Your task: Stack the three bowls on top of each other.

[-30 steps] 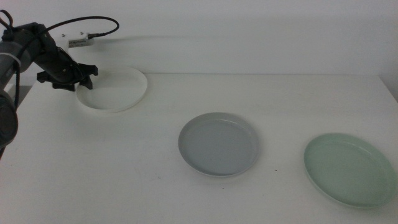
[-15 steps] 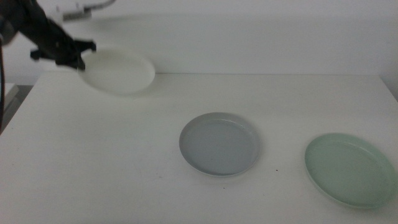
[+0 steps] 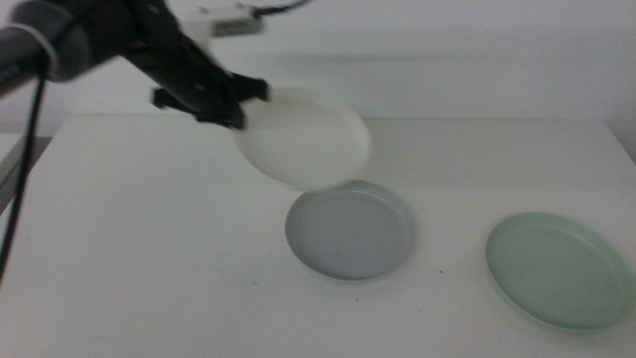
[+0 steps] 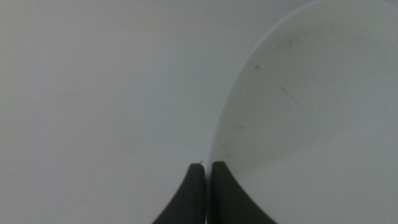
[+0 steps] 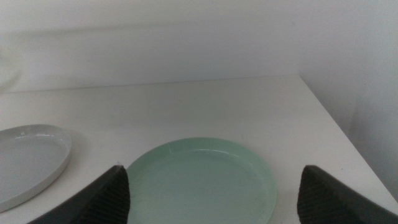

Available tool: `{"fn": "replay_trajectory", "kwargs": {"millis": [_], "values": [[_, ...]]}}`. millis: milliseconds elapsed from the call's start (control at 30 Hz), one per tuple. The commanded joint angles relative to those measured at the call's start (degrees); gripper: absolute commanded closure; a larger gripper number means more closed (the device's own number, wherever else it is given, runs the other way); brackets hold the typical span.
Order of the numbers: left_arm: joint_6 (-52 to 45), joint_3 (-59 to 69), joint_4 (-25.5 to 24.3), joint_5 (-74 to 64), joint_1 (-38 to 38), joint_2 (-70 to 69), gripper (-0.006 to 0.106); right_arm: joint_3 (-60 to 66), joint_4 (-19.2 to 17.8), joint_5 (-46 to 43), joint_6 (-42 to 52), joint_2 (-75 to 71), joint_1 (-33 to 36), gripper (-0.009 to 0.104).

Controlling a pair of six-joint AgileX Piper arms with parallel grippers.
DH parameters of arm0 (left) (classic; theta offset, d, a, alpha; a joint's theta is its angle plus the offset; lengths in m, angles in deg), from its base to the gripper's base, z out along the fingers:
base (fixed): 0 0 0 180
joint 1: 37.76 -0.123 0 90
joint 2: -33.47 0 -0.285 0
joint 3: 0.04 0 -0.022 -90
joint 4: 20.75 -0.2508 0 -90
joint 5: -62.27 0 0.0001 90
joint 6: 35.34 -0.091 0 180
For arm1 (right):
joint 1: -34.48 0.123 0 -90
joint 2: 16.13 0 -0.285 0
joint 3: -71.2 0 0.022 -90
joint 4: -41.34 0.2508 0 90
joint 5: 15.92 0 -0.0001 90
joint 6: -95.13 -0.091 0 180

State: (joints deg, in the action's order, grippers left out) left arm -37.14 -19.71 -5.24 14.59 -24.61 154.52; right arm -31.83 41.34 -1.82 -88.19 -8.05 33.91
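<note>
Left gripper (image 3: 231,107) in the air, jaws clamped on the rim of the white bowl (image 3: 303,137), tilted above the far edge of the grey-blue bowl (image 3: 350,231) on the bench (image 3: 149,259). Mint green bowl (image 5: 202,180) apart, near the right gripper (image 5: 214,190), jaws wide apart.

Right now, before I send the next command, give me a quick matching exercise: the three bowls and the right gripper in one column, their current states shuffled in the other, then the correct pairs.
Column 1
1. white bowl
2. grey-blue bowl
3. mint green bowl
4. right gripper

Column 2
A. flat on the table at the far right
B. jaws open, waiting on the near side of the green bowl
C. tilted in the air, rim pinched by the left gripper
D. flat on the table, partly under the lifted bowl

Pairs: 1-C, 2-D, 3-A, 4-B
</note>
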Motion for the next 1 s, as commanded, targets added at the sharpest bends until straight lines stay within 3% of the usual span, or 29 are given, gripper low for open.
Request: {"fn": "replay_trajectory", "kwargs": {"millis": [0,300,967], "values": [[2.5,2.6,0.3,2.3,3.1,-1.3,0.102,0.2,-0.5,-0.5,0.1,-0.3,-0.3,0.002],[4.2,8.1,1.0,4.9,9.1,-1.0,0.102,0.2,-0.5,-0.5,0.1,-0.3,-0.3,0.002],[3.4,15.0,3.5,10.8,11.5,0.9,0.102,0.2,-0.5,-0.5,0.1,-0.3,-0.3,0.002]]}}
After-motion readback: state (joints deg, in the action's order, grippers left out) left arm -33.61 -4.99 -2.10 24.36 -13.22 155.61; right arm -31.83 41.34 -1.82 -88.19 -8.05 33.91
